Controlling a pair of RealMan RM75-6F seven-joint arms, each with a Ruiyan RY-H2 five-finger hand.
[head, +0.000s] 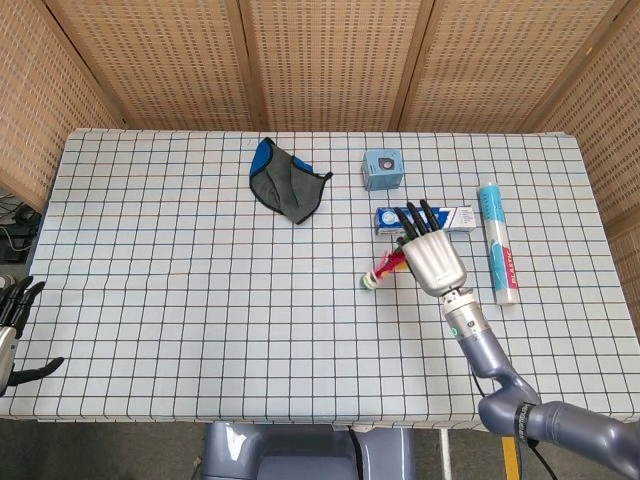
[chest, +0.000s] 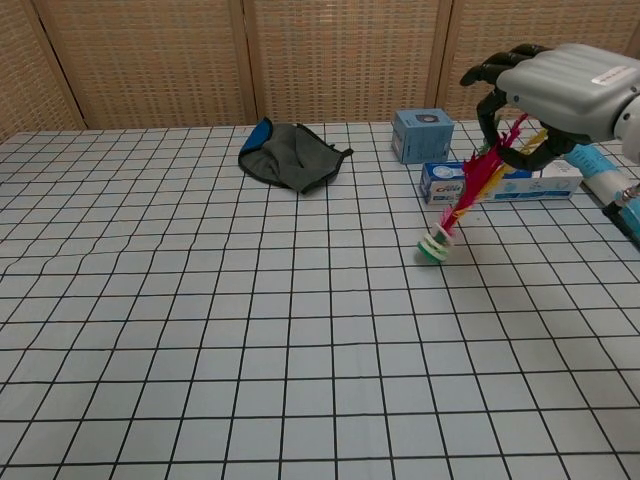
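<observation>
Checked tablecloth (head: 180, 300), right hand (chest: 560, 85) fingers (chest: 490, 75) grasping shuttlecock (chest: 462, 205) feathers, base hanging below.

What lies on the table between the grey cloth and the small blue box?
Nothing: between the grey cloth and the small blue box only bare checked tablecloth shows, in head view.

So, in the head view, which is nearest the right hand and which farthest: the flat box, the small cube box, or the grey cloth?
From the right hand:
1. Flat box, just beyond the fingers.
2. Cube box, further back.
3. Grey cloth, far back left.
</observation>
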